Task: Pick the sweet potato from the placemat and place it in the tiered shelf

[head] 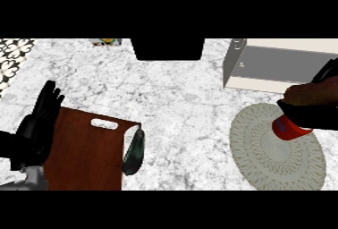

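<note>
The sweet potato (309, 92), dark brown, is up off the mat at the right edge with my right hand (310, 115) curled round it; black fingers (327, 71) arch over its top. It hangs just in front of the tiered shelf (277, 67), a cream box with a grey inside at the upper right, and above the far edge of the round woven placemat (267, 154). A red thing with a blue mark (288, 128) shows under the hand over the mat. My left hand (44, 112) rests open at the left, fingers up.
A brown cutting board (86, 154) lies at the lower left with a dark green utensil (134, 152) along its right edge. A black block (167, 49) sits at the back centre. A patterned floor shows past the counter's left edge (10, 60).
</note>
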Robot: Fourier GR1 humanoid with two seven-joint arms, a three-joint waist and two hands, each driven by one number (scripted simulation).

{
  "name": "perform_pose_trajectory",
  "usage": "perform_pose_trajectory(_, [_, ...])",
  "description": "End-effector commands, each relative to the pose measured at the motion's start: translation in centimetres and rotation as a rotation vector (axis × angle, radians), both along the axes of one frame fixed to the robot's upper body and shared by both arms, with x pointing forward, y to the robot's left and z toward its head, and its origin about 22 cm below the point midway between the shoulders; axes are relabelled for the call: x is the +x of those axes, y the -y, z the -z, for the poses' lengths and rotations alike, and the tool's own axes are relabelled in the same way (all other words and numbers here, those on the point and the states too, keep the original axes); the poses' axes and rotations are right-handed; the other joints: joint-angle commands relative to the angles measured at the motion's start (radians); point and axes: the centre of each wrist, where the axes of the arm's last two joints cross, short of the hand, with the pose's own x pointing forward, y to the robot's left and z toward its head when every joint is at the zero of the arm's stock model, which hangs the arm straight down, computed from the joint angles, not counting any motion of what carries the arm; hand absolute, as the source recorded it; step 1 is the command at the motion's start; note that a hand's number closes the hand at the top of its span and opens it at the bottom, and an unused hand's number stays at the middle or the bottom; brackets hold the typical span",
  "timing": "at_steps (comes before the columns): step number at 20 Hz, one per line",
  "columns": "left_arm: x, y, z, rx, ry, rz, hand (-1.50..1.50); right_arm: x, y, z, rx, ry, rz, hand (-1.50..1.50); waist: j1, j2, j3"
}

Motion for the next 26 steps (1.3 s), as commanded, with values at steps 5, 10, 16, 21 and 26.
perform_pose_trajectory(5, [1.5, -0.3, -1.2, -0.026, 0.021, 0.012, 0.0, 3.4, 2.5, 0.2, 0.028, 0.044, 0.079, 1.5, 0.0, 0.005, -0.008])
perform_pose_trajectory(10, [1.1, 1.5, 0.2, -0.018, 0.026, 0.001, 0.0, 7.1, 6.0, 2.4, 0.053, 0.088, 0.081, 1.5, 0.004, 0.007, -0.008])
perform_pose_trajectory(16, [1.1, 0.5, -1.3, -0.042, 0.034, 0.014, 0.0, 10.4, 7.7, 4.8, 0.054, 0.126, 0.1, 1.5, 0.007, 0.008, -0.008])
perform_pose_trajectory(21, [1.4, 0.3, -1.2, -0.031, 0.022, 0.01, 0.0, 12.2, 8.6, 7.8, 0.045, 0.141, 0.096, 1.5, 0.006, 0.007, -0.008])
perform_pose_trajectory(26, [0.6, 1.5, -0.7, -0.014, 0.022, 0.018, 0.0, 14.3, 7.1, 9.4, 0.004, 0.122, 0.075, 1.5, 0.01, 0.007, -0.008])
